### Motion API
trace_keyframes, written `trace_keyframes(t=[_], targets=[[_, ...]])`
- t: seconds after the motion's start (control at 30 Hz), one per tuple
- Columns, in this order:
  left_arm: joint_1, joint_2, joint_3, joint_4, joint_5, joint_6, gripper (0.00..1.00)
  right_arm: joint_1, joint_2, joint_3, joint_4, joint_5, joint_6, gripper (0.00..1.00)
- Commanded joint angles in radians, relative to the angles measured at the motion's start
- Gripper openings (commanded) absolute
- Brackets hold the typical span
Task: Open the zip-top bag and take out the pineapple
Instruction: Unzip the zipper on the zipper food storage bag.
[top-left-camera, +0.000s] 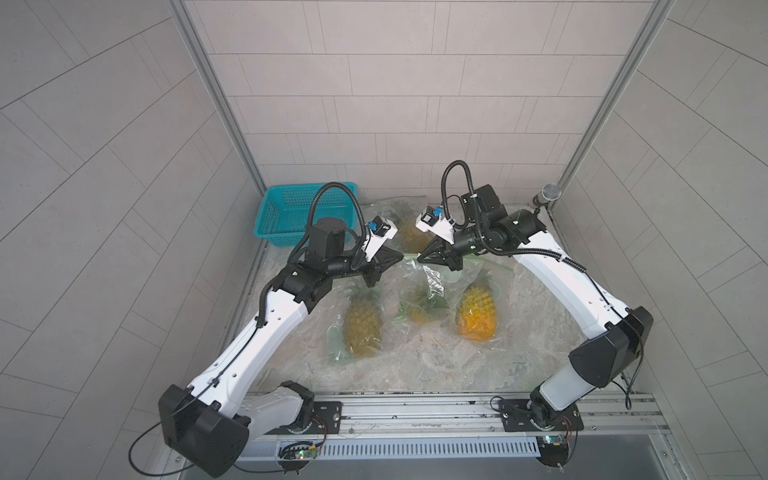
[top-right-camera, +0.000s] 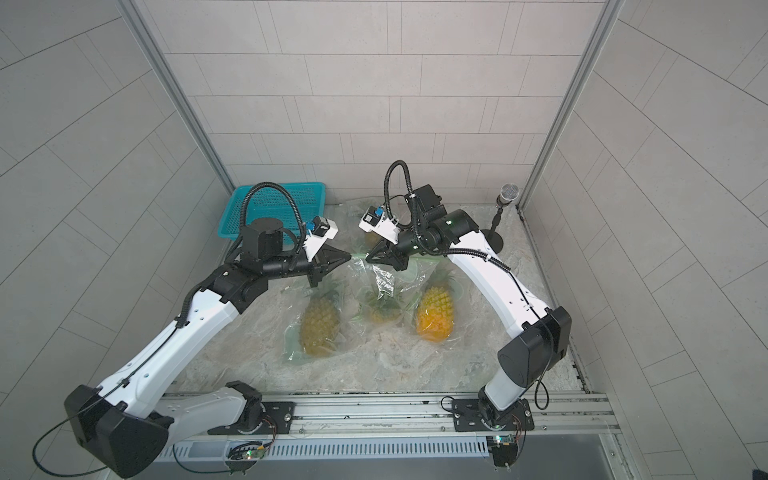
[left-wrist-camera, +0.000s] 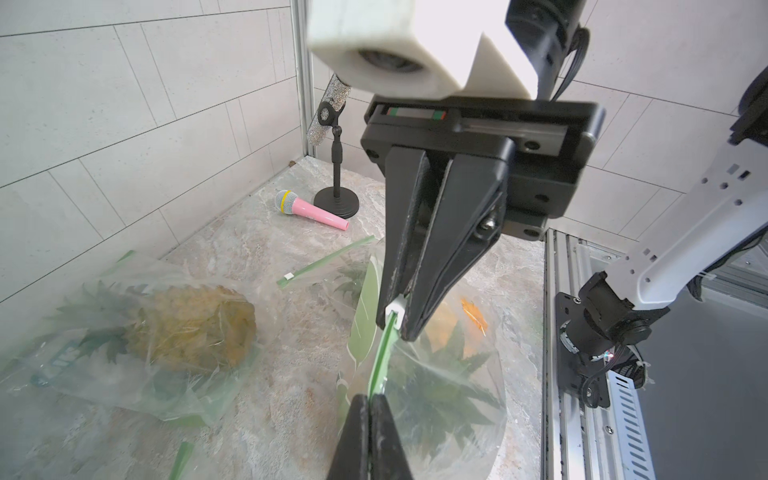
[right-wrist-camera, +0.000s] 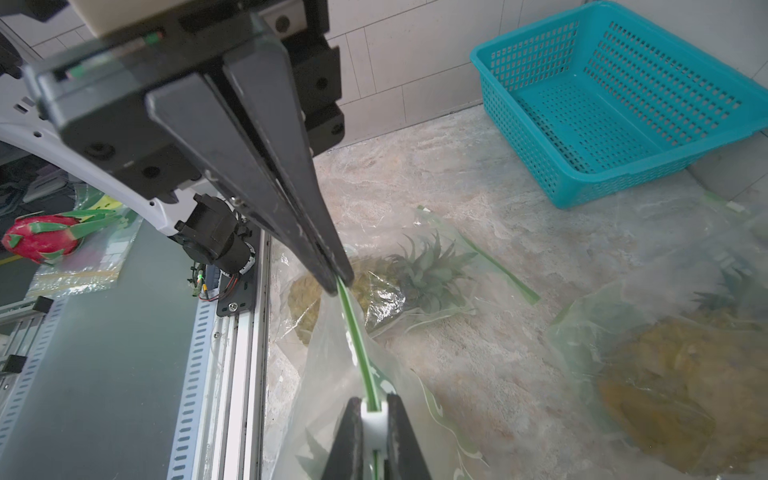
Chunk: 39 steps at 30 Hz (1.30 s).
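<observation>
Slider (right-wrist-camera: 374, 419) in right jaws shows only on wrist cams; left jaws pinch zip strip (right-wrist-camera: 357, 345).

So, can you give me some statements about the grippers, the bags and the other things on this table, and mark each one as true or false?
1. The left gripper and the right gripper hold the top edge of the same bag. True.
2. The white slider is in the left gripper. False: the right gripper pinches it, and the left one grips the green zip strip.
3. The teal basket holds a pineapple. False: it is empty.
4. The pink microphone lies on the table. True.
5. A pineapple is inside the held bag. True.
</observation>
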Motion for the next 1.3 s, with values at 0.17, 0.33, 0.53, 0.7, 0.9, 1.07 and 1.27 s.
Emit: trace_keyframes(t=[0.17, 0.33, 0.53, 0.7, 0.9, 1.07, 1.27], targets=[[0.053, -0.09, -0.041, 0.057, -0.189, -0.046, 0.0, -0.069, -0.066, 0.002, -0.143, 0.205, -0.023, 0.07], [0.064, -0.1, -0.052, 0.076, -0.233, -0.061, 0.0, -0.086, -0.082, -0.002, -0.18, 0.255, -0.026, 0.07], [0.073, -0.103, -0.061, 0.091, -0.267, -0.079, 0.0, -0.106, -0.1, -0.014, -0.22, 0.305, -0.025, 0.07], [0.079, -0.111, -0.073, 0.096, -0.31, -0.088, 0.0, -0.113, -0.123, -0.039, -0.236, 0.352, -0.025, 0.08], [0.088, -0.126, -0.087, 0.105, -0.341, -0.095, 0.0, -0.129, -0.149, -0.058, -0.255, 0.388, -0.023, 0.08], [0.096, -0.135, -0.094, 0.11, -0.374, -0.106, 0.0, -0.134, -0.167, -0.064, -0.27, 0.424, -0.02, 0.08], [0.101, -0.146, -0.104, 0.114, -0.411, -0.107, 0.0, -0.134, -0.182, -0.069, -0.282, 0.481, -0.009, 0.08]])
